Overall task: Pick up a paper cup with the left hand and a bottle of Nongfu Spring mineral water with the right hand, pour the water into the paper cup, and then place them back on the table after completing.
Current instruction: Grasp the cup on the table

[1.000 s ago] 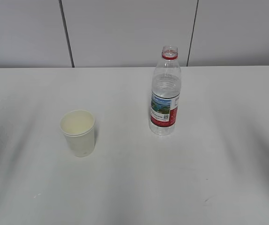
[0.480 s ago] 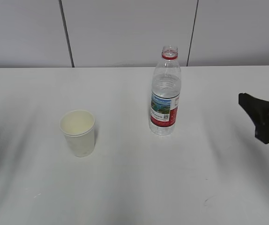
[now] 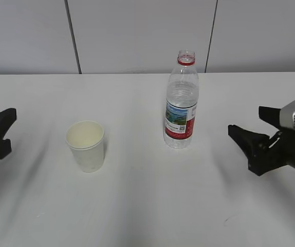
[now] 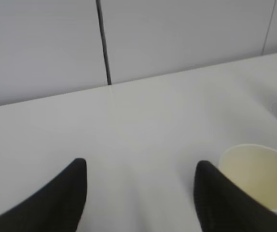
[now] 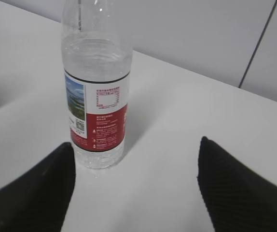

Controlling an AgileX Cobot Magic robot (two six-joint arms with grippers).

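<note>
An empty white paper cup (image 3: 86, 145) stands upright on the white table (image 3: 137, 206), left of centre. It also shows in the left wrist view (image 4: 259, 179) at the lower right. A clear uncapped water bottle (image 3: 181, 108) with a red and white label stands right of centre, partly full of water; it also shows in the right wrist view (image 5: 96, 87). My left gripper (image 3: 6, 131) is open and empty at the left edge, well left of the cup. My right gripper (image 3: 245, 123) is open and empty, to the right of the bottle.
A grey panelled wall (image 3: 137, 36) with dark vertical seams runs behind the table's far edge. A small dark speck (image 3: 225, 222) lies on the tabletop near the front right.
Both grippers have come into view and moved inward: the left one from the left edge toward the cup, the right one from the right edge toward the bottle. Cup and bottle have not moved.
</note>
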